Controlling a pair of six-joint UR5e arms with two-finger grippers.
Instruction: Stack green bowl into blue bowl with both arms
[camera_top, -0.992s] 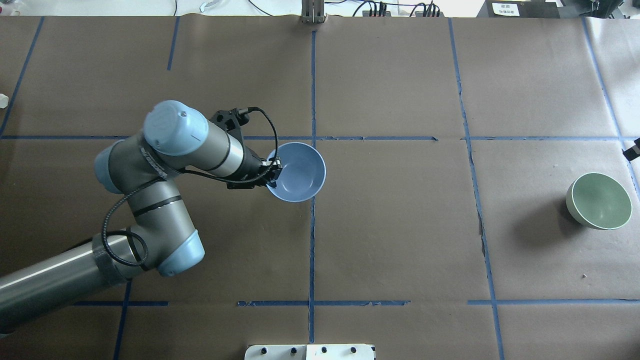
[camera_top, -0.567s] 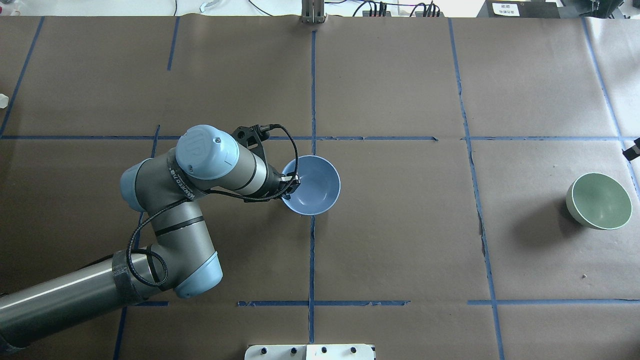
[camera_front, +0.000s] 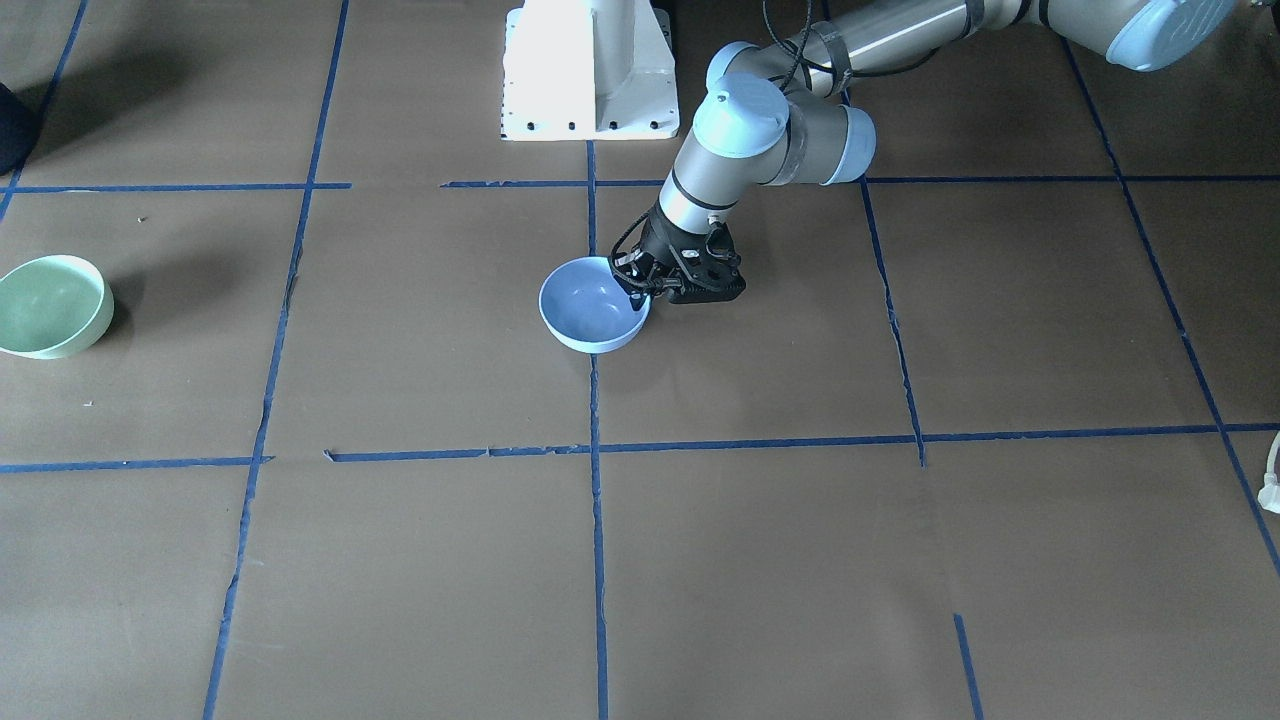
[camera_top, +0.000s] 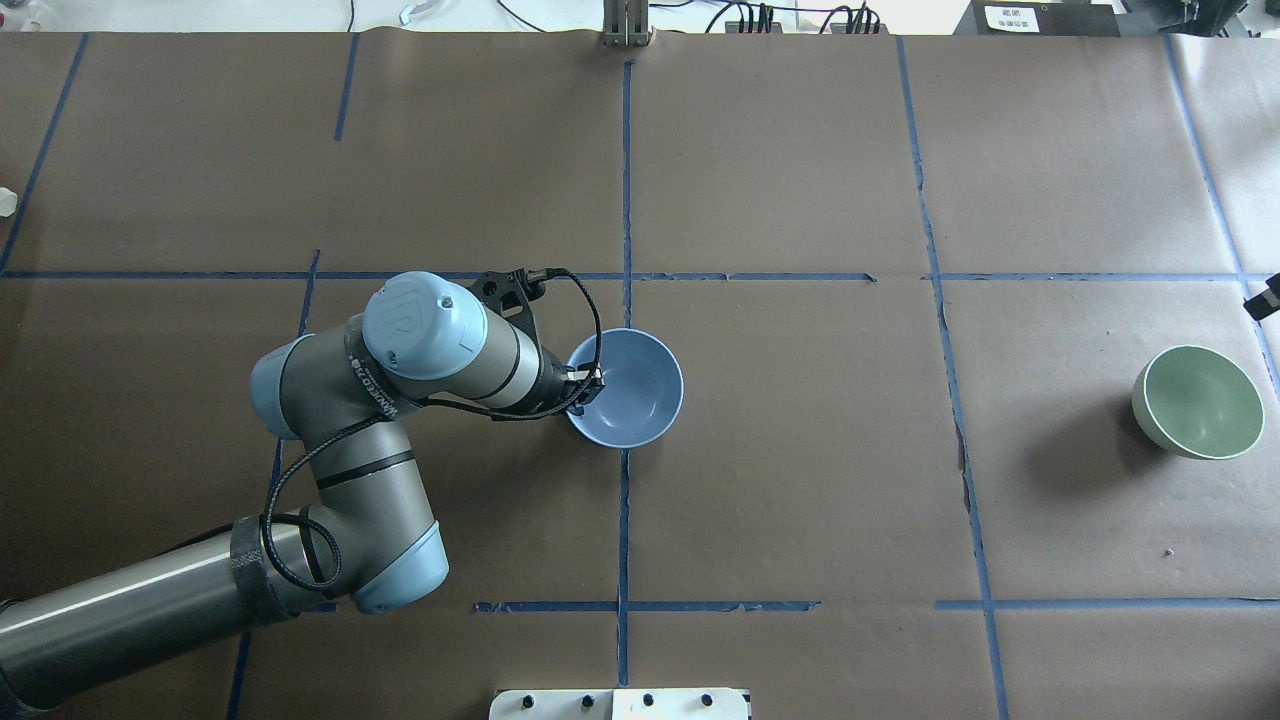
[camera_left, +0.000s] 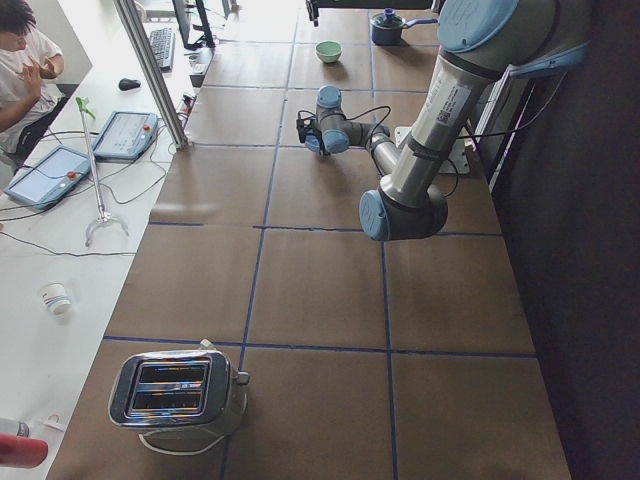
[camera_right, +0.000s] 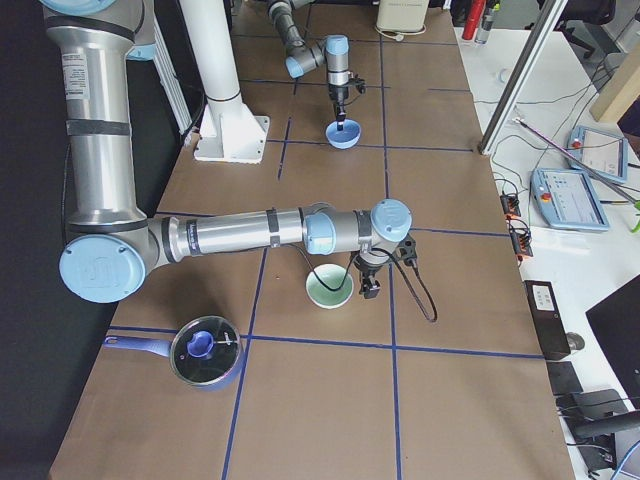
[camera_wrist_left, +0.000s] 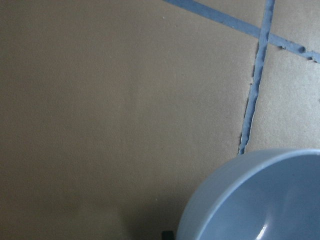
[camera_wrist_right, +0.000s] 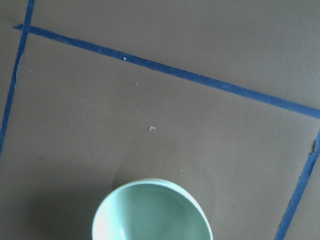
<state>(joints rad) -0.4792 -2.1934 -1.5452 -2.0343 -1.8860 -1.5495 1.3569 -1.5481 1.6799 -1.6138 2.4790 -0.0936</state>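
The brown paper-covered tabletop (camera_top: 800, 480) carries the blue bowl (camera_top: 635, 395) near its middle, on a blue tape line. The left arm (camera_top: 350, 470) reaches to that bowl from the robot's left. The right arm (camera_right: 230, 235) stretches out well apart from the blue bowl, on the robot's right. The green bowl (camera_top: 1200, 400) sits upright, also far to the right of the blue bowl. The left hand (camera_top: 590, 385) pinches the blue bowl's rim on the arm's side. The right hand (camera_right: 367, 283) hangs about as far from the blue bowl as the green one does; I cannot tell whether it is spread or pressed together.
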